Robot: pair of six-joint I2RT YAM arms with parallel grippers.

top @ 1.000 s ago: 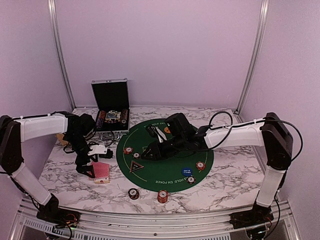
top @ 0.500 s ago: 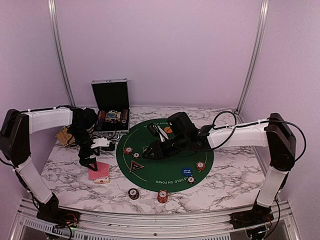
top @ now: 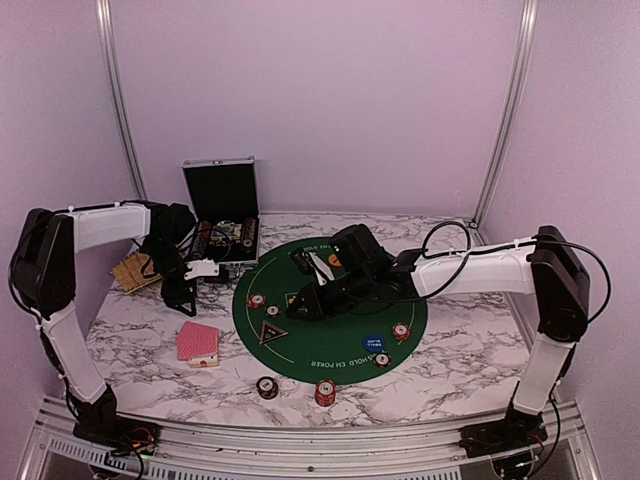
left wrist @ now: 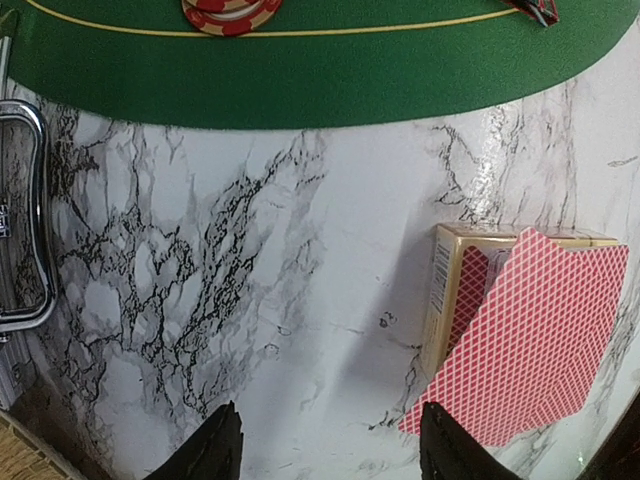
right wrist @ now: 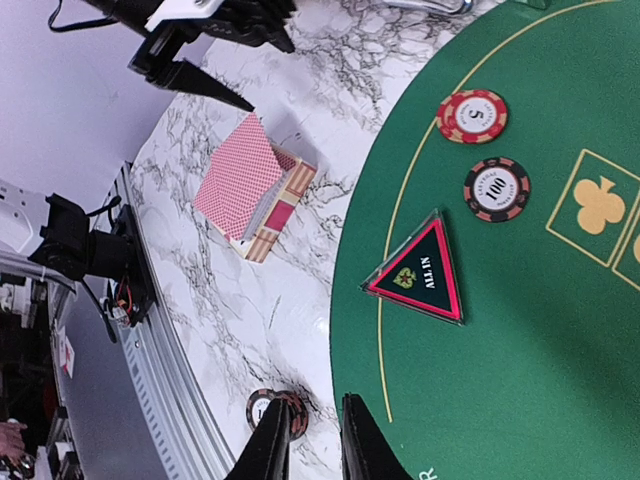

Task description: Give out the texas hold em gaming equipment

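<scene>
The left pincer (top: 179, 298) has pulled back from the red-backed playing cards (top: 198, 342) toward the open silver case (top: 222, 205), and its fingers are spread wide with nothing between them. The cards have not moved and lie in a loose pile on the white marble table (top: 130, 345), just left of the round green felt mat (top: 345, 338). Over the mat, the right pincer (top: 298, 307) has narrowed to a thin gap, pinching nothing, near the black triangle marker button (top: 271, 333).

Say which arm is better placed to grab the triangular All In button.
Right: the right gripper hangs over the green mat near the All In button; the left gripper is off it, by the silver case.
</scene>
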